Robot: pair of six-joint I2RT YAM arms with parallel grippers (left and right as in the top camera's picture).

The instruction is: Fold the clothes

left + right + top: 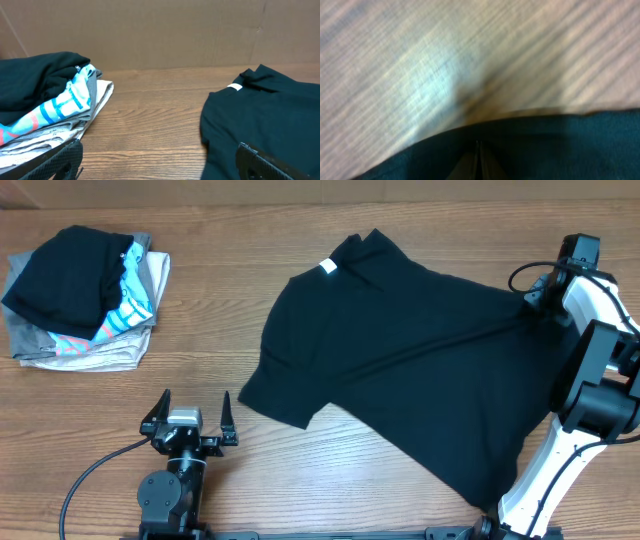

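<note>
Black short-sleeved T-shirt (400,350) lies spread, unfolded, right of centre, white neck label (327,267) showing

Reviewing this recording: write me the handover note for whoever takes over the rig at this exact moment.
Left gripper: open, empty, near the front table edge, left of the shirt and not touching it.
Right gripper: shut, pinching the black T-shirt at its right edge; creases run toward the grip.
T-shirt: spread mostly flat, white label at the neck on the far side.
Done: no fold visible.
Left: every fold.
Pile of folded garments sits far left, apart from the shirt.
</note>
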